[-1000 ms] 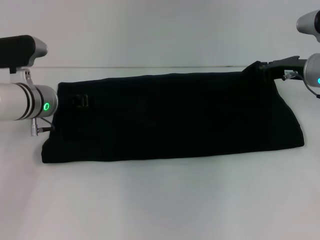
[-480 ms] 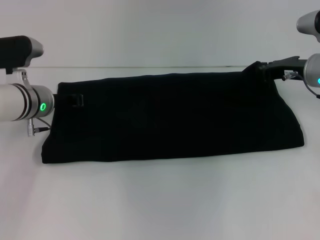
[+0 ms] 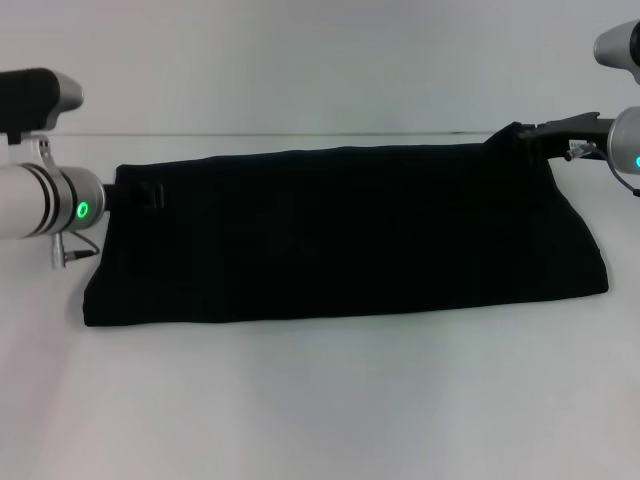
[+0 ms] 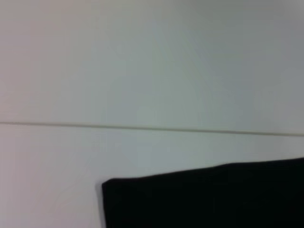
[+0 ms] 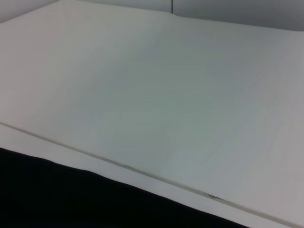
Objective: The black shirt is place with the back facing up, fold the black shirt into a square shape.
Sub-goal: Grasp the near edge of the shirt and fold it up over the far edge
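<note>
The black shirt (image 3: pixel 350 235) lies on the white table (image 3: pixel 320 400) as a long flat band running left to right, with no lettering showing. My left gripper (image 3: pixel 148 196) is over the band's far left corner, black against the black cloth. My right gripper (image 3: pixel 522 138) is at the far right corner, where the cloth rises in a small bump. The left wrist view shows one corner of the shirt (image 4: pixel 213 199) lying on the table. The right wrist view shows the edge of the shirt (image 5: pixel 57 194) and the table beyond it.
A thin seam (image 3: pixel 300 134) crosses the table just behind the shirt. Bare white tabletop stretches in front of the shirt and behind the seam. Both silver forearms come in from the picture's sides.
My left arm has drawn back to the left, and its gripper has slid towards the shirt's left edge. The right arm and the shirt have stayed still.
</note>
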